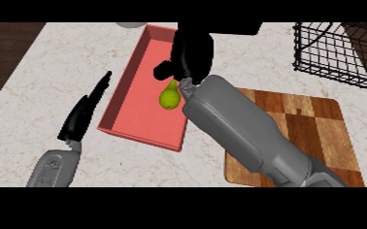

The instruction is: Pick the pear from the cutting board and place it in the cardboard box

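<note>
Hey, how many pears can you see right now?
1. The pear is inside the red box, just below the right hand. The arm may hide others.

Bright, even overhead light; soft shadows, no glare, slightly blurred.

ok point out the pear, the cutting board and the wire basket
pear (168,98): head view, on its green body.
cutting board (315,126): head view, on its bare wooden top.
wire basket (331,48): head view, on its black mesh.

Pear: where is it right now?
Head view, left of centre: the pear is over the red box floor, just below the right hand, left of the cutting board.
</note>
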`<state>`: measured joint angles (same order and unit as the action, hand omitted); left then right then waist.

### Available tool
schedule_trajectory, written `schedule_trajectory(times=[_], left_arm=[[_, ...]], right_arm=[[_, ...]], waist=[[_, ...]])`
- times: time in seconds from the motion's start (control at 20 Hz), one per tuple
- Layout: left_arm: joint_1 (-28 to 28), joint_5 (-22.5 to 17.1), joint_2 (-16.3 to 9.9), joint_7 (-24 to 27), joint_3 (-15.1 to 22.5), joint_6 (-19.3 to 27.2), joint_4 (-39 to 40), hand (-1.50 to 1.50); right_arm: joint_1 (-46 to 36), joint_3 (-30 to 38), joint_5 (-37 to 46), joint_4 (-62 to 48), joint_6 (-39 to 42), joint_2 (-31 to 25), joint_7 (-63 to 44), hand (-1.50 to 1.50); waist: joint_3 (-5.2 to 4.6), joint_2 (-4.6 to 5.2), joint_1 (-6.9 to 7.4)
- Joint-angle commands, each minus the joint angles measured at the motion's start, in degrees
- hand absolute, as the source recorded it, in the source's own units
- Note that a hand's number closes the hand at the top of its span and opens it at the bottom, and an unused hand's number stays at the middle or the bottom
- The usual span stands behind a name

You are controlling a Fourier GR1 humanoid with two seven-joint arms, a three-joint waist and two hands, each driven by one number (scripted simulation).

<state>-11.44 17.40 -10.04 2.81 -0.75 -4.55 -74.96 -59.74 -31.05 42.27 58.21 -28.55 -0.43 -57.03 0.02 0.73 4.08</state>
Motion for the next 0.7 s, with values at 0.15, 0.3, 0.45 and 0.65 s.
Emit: schedule_trajectory(times=[0.15,0.3,0.45,0.65], left_arm=[[0.7,0.1,1.0,-0.4,-0.4,1.4,-0.1,0.00],[0.7,-0.4,-0.1,-2.1,-0.8,0.3,-2.1,0.00],[3.2,0.0,-1.1,1.8,-2.0,1.4,-0.5,0.00],[1.0,-1.6,-2.3,-1.2,-3.6,-0.3,-1.1,0.00]], right_arm=[[4.8,1.3,-2.9,2.0,-22.4,0.4,-0.6,-1.50],[6.1,1.3,-2.7,0.0,-30.1,0.4,2.5,-1.50],[10.3,2.8,-1.7,2.5,-33.5,0.4,6.8,-1.50],[17.5,4.8,-2.6,6.6,-35.6,-0.2,15.6,-1.50]], waist=[[0.02,-0.42,-1.66],[0.03,-0.36,-1.38],[0.00,-0.58,-3.08],[0.02,-0.62,-3.83]])
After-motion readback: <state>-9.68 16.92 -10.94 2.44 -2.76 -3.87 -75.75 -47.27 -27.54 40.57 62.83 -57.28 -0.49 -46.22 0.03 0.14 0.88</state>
